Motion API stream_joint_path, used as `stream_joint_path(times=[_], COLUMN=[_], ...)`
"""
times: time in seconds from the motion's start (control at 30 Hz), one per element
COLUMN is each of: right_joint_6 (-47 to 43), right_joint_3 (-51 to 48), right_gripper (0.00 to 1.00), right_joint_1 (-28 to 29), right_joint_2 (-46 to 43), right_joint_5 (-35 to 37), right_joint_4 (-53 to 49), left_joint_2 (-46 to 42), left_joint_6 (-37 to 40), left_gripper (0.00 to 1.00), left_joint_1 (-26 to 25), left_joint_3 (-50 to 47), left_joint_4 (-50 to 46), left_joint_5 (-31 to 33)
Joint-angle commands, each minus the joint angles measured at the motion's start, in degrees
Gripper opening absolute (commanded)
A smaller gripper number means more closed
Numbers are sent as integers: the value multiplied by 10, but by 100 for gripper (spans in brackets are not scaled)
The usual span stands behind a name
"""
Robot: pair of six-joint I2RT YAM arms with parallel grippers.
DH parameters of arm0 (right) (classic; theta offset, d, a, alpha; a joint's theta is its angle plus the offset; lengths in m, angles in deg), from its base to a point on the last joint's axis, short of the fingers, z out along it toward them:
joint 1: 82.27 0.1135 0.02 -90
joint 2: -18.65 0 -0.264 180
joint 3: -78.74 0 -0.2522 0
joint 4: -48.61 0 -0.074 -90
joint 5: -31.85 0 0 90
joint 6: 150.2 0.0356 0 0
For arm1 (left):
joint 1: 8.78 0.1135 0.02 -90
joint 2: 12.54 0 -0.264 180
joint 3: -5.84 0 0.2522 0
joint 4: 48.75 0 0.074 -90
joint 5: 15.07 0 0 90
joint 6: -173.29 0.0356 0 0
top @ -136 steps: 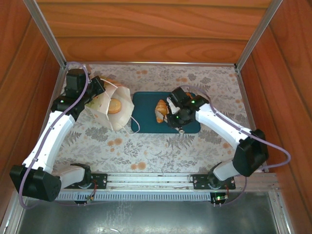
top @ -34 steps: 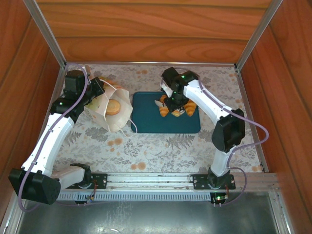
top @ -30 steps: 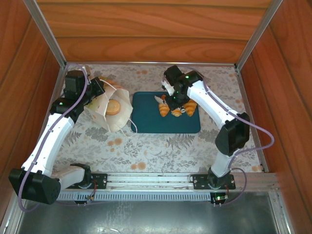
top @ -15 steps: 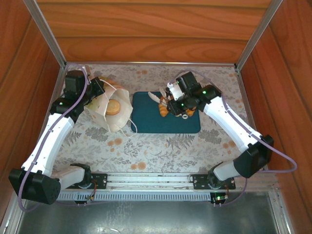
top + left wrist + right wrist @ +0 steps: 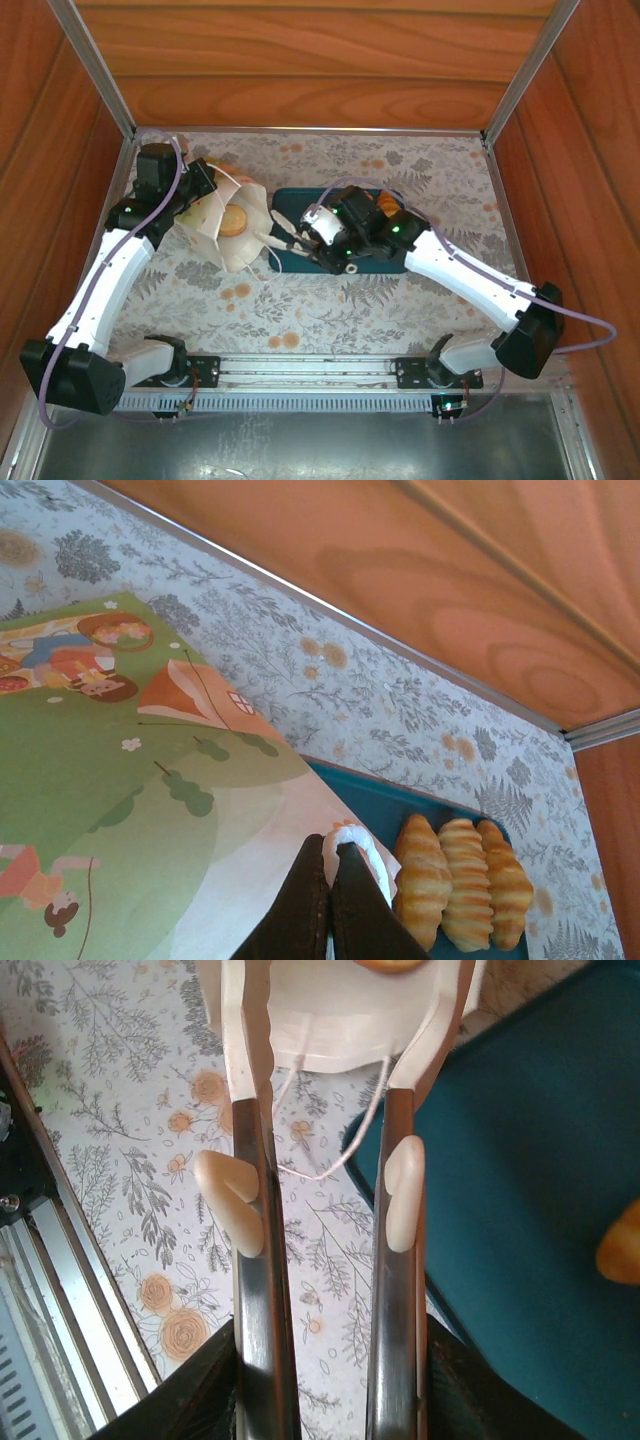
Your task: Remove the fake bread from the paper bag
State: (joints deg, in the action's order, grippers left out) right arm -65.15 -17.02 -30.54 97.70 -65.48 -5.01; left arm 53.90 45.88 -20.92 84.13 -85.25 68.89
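Note:
The paper bag point(image 5: 228, 250) lies tipped at the left with its mouth facing the tray, and a round bun point(image 5: 235, 218) sits inside it. My left gripper point(image 5: 207, 183) is shut on the bag's rim and white cord handle point(image 5: 372, 852); the green printed panel point(image 5: 100, 780) lies beside it. Three ridged croissants point(image 5: 465, 880) lie side by side on the teal tray point(image 5: 380, 805). My right gripper point(image 5: 280, 235) is open and empty at the bag's mouth. Its fingers point(image 5: 250, 1110) straddle the mouth's lower edge, and the bun point(image 5: 392, 963) shows just beyond them.
The teal tray point(image 5: 300, 205) sits mid-table with bread point(image 5: 386, 205) partly hidden by my right arm. A loose cord handle point(image 5: 330, 1130) trails onto the flowered tablecloth point(image 5: 140, 1160). The three croissants lie on the tray at the right. Wooden walls close in the table.
My right gripper left the pastries on the tray's far side and swung left to the bag's mouth, now open and empty. The left arm and the bag have stayed put.

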Motion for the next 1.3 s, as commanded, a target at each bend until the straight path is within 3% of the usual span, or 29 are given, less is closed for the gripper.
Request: stream_joint_path(times=[0.0, 0.83, 1.27], right_joint_6=[-38, -144, -178], right_joint_3=[28, 190, 235], right_gripper=[43, 47, 50], right_joint_1=[25, 122, 130], right_joint_2=[35, 278, 340], right_joint_5=[35, 314, 350], right_joint_4=[26, -2, 27], left_joint_2=[1, -15, -17], left_joint_6=[-6, 8, 1], left_gripper=[0, 0, 0], left_joint_1=[-5, -5, -5], left_joint_3=[13, 7, 6], left_joint_4=[13, 12, 12], left_joint_5=[-5, -21, -21])
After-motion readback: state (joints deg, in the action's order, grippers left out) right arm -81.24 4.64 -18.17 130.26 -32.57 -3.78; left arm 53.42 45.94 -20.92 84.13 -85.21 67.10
